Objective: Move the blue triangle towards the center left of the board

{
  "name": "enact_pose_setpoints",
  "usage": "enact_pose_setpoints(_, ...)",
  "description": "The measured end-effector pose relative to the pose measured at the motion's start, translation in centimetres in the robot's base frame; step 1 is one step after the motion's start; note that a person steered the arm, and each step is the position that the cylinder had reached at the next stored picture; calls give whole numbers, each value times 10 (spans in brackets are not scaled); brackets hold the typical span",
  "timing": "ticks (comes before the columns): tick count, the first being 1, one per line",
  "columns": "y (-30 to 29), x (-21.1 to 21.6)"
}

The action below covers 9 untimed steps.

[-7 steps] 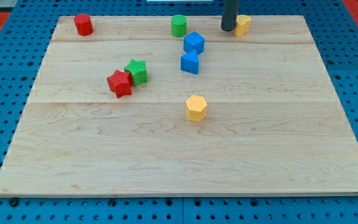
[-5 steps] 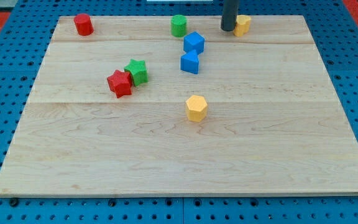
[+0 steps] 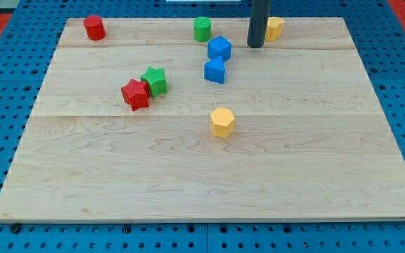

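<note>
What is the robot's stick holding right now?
Nothing. My tip only pushes and touches no block: it stands apart from the blue cube on the view's left and the yellow block above right.

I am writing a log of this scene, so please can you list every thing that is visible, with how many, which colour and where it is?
red cylinder: 1, red, top left corner of the board.
green cylinder: 1, green, top edge, near the middle.
yellow block: 1, yellow, top edge, just right of the rod; shape partly hidden.
blue cube: 1, blue, below the green cylinder.
blue triangle: 1, blue, just below the blue cube.
green star: 1, green, left of centre.
red star: 1, red, touching the green star at its lower left.
yellow hexagon: 1, yellow, near the centre.
wooden board: 1, light wood, on a blue pegboard.
my tip: 1, dark rod, right of the blue cube, touching no block.
</note>
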<state>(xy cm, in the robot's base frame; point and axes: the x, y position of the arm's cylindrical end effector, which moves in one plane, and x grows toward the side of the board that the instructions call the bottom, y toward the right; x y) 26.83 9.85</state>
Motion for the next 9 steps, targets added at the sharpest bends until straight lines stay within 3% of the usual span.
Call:
enact_pose_setpoints(4, -8, 1)
enact_pose_setpoints(6, -9, 58)
enact_pose_setpoints(8, -124, 80)
enact_pose_setpoints(9, -162, 47)
